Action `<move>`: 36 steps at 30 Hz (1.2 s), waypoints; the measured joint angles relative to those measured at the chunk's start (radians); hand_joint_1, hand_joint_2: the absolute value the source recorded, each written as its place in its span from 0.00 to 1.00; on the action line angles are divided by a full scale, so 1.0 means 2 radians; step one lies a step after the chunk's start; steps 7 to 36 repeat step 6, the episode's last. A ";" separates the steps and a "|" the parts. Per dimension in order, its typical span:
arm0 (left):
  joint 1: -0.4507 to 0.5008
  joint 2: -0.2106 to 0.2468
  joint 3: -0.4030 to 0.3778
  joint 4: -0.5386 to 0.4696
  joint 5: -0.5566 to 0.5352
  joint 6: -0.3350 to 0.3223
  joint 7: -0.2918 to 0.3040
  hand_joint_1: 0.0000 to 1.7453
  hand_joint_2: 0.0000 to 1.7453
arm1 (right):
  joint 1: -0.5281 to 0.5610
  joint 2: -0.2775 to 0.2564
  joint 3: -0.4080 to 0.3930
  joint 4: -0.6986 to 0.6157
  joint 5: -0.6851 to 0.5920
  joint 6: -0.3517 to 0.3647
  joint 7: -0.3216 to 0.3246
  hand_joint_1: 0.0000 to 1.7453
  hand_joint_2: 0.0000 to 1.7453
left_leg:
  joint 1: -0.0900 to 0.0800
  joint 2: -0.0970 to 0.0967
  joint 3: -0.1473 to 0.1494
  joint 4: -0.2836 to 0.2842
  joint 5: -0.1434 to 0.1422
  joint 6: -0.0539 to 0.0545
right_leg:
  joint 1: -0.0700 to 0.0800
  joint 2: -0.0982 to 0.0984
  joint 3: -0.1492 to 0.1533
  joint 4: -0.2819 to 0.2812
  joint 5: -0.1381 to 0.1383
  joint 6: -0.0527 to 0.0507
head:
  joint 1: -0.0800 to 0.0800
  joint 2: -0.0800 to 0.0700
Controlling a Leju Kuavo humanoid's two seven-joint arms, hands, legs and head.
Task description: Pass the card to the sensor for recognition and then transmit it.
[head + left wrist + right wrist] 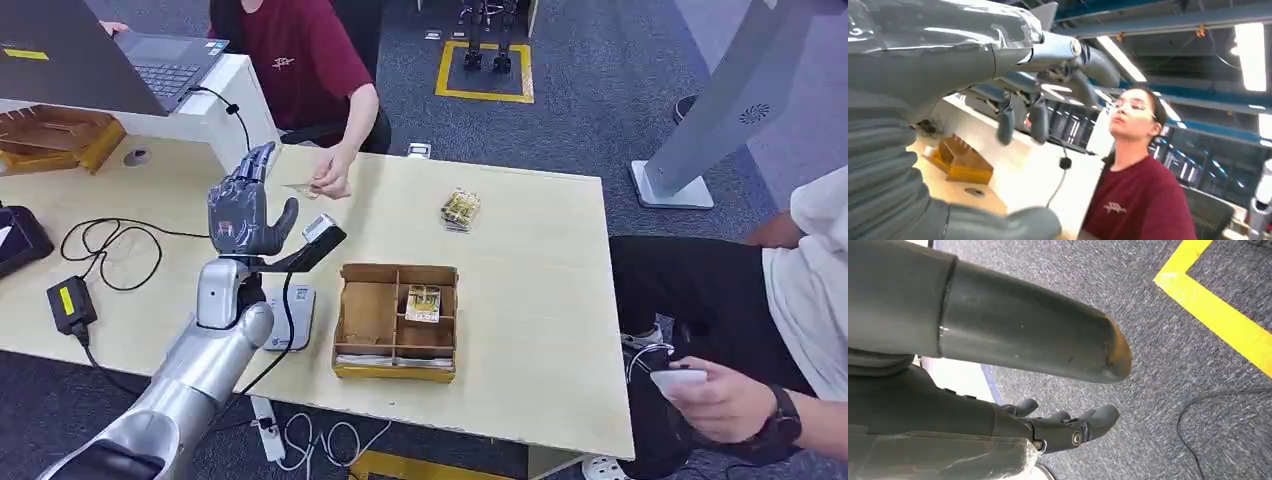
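My left hand is raised upright over the table with its fingers apart and nothing in it. Just beyond it, a person in a maroon shirt holds a thin tan card out toward that hand, a small gap between them. The sensor head sits on a stalk beside my left wrist, above its white base. My right hand hangs over grey carpet, fingers loosely extended, holding nothing.
A wooden compartment box holds a card pack; another pack lies farther back. A laptop, a wooden tray, a black adapter and cables lie left. A seated person with a phone is at right.
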 joint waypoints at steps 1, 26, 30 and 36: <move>0.003 0.004 0.008 0.001 0.003 0.001 -0.003 0.00 1.00 | 0.001 0.000 0.000 0.000 -0.001 -0.001 0.000 0.00 0.00 | 0.000 0.000 0.000 0.000 0.000 0.000 | 0.000 0.000 0.000 0.000 0.000 0.000 | 0.000 0.000; 0.028 0.008 0.086 0.001 0.002 0.001 -0.037 0.00 1.00 | 0.005 0.000 0.000 0.000 -0.003 -0.003 -0.001 0.00 0.00 | 0.000 0.000 0.000 0.000 0.000 0.000 | 0.000 0.000 0.000 0.000 0.000 0.000 | 0.000 0.000; 0.028 0.008 0.086 0.001 0.002 0.001 -0.037 0.00 1.00 | 0.005 0.000 0.000 0.000 -0.003 -0.003 -0.001 0.00 0.00 | 0.000 0.000 0.000 0.000 0.000 0.000 | 0.000 0.000 0.000 0.000 0.000 0.000 | 0.000 0.000; 0.028 0.008 0.086 0.001 0.002 0.001 -0.037 0.00 1.00 | 0.005 0.000 0.000 0.000 -0.003 -0.003 -0.001 0.00 0.00 | 0.000 0.000 0.000 0.000 0.000 0.000 | 0.000 0.000 0.000 0.000 0.000 0.000 | 0.000 0.000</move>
